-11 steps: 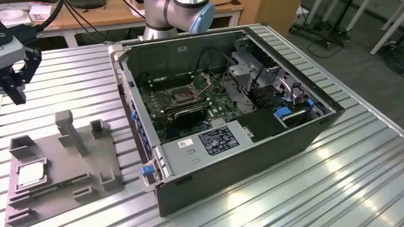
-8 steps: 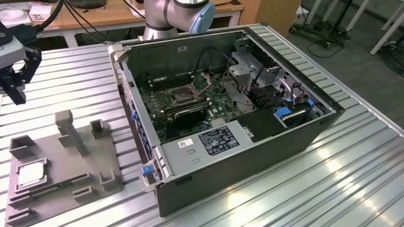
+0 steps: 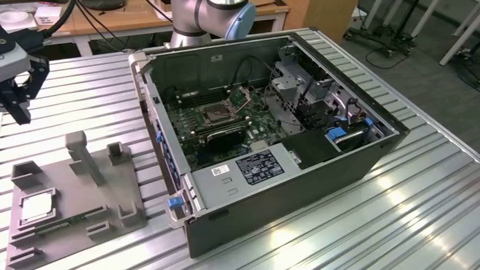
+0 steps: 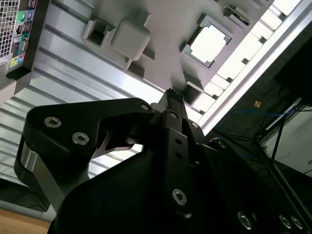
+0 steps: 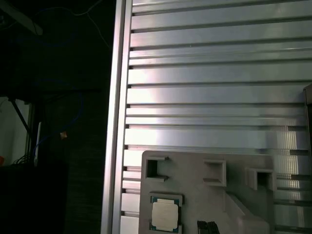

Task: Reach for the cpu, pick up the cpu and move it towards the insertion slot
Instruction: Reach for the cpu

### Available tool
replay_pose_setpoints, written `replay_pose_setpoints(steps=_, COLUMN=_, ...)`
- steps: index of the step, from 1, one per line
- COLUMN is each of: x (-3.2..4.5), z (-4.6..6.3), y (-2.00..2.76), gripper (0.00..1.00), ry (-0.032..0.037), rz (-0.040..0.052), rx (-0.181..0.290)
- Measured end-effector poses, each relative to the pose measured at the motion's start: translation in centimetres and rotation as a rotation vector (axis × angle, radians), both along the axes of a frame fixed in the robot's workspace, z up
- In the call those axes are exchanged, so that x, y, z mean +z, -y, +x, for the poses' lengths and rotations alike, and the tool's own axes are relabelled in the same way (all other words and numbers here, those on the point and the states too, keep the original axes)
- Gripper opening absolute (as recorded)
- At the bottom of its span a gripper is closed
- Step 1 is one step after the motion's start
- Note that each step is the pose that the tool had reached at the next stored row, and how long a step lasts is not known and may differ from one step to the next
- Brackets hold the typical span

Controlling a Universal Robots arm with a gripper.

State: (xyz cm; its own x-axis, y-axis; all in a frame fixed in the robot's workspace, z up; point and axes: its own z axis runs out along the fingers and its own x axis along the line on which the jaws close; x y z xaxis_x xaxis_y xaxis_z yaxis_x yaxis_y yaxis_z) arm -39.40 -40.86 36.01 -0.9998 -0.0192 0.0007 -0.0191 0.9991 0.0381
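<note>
**A:** What do we have, largest first?

**B:** We see a slatted metal table (image 3: 405,225) carrying the whole set-up. At its middle the computer case (image 3: 300,191) lies on its side with the open face up. We judge this is so the green circuit board (image 3: 184,126) can be reached from above. On that board sits the insertion slot (image 3: 217,115), a silver frame around a dark centre, with nothing in it.

**A:** And on the exterior view's left?

**B:** The grey tray (image 3: 71,194) lies flat on the table, near the front and just beside the case. Its recesses look cut to fit each part, and we take it this keeps them level and always in the same place for picking.

**A:** What is in it?

**B:** The cpu (image 3: 36,207) lies in the square recess with its pale metal top upward, and both wrist views show it there (image 4: 209,45) (image 5: 165,215). The long green memory stick (image 3: 71,221) lies in a narrow groove just beside it. The other pockets we can see hold nothing.

**A:** And the hand?

**B:** The hand (image 3: 19,115) hangs over the table on the far side of the tray, well apart from the cpu. The second wrist view has the hand (image 4: 173,95) pointing down towards the tray (image 4: 161,29). It carries nothing, and we cannot tell whether it is open or closed. We judge the reach is under way and the pick-up not yet made.
</note>
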Motion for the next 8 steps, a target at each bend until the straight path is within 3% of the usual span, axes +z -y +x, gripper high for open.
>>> replay_pose_setpoints(steps=8, x=-0.07, z=-0.64, y=0.0, gripper=0.11, ry=0.0002, rz=0.0001, rx=0.0)
